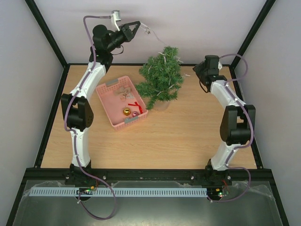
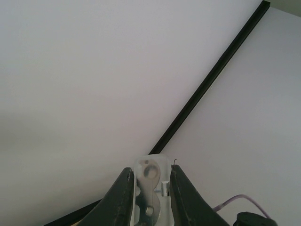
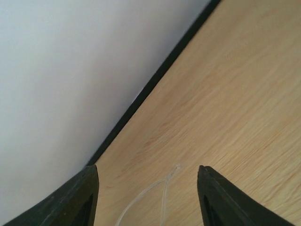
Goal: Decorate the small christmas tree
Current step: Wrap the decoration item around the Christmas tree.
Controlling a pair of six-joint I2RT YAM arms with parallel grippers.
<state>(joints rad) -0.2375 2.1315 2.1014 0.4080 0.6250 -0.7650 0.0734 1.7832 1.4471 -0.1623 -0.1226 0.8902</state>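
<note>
The small christmas tree (image 1: 161,79) stands at the back middle of the table, dark green, with a thin pale string (image 1: 154,36) running from its top up to my left gripper (image 1: 138,27). That gripper (image 2: 150,172) is raised high against the back wall and is shut on a small clear plastic case (image 2: 149,190) at the string's end. My right gripper (image 1: 195,70) hovers low to the right of the tree. Its jaws (image 3: 148,167) stand open over the bare wood. A loose loop of pale string (image 3: 162,186) lies on the table between the fingers, untouched.
A pink basket (image 1: 107,96) sits left of the tree. It holds a gold ball (image 1: 126,111), a pink ball (image 1: 135,114), a red ribbon (image 1: 137,105) and some pale ornaments. White walls with black frame bars close in the back and sides.
</note>
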